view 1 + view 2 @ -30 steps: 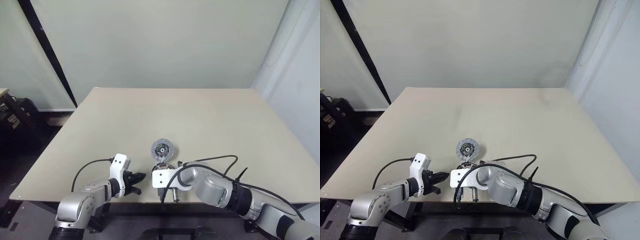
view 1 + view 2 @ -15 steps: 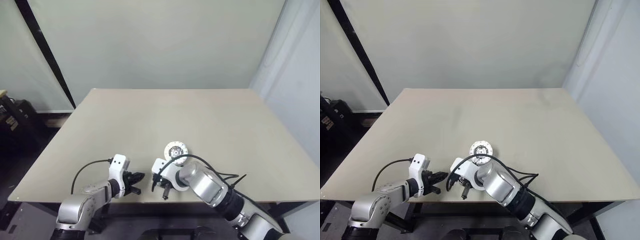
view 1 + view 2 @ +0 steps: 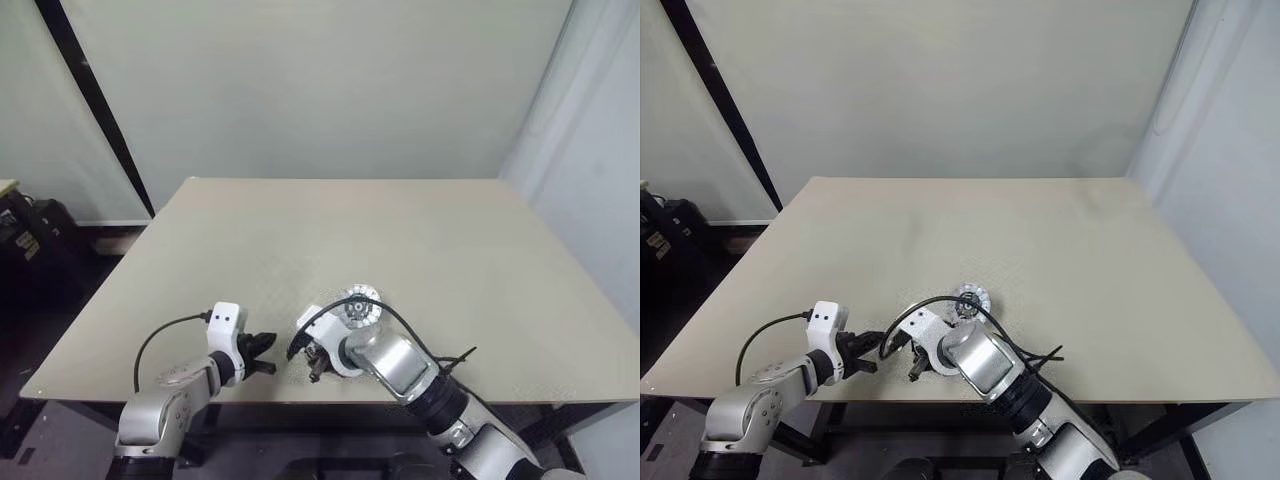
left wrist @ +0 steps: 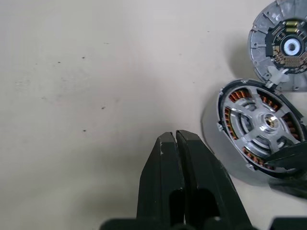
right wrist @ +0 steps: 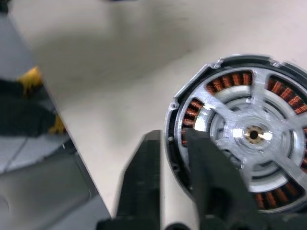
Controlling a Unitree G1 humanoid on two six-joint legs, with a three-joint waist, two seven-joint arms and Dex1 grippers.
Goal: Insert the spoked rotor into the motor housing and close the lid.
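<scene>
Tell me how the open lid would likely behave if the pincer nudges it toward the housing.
The lid looks like a rigid disc, so it should keep its shape. Joined to the motor housing at a small tab on the rim, it would probably swing rather than slide. With the spoked rotor already seated, it may close flat, though the tab looks fragile.

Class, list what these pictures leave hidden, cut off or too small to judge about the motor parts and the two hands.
- Motor housing: its near rim is covered by a dark finger in the left wrist view.
- Lid: cut off by the edge of the left wrist view.
- Spoked rotor: its far part is cut off in the right wrist view.
- Right hand: too small in the head views to judge its grip.
</scene>
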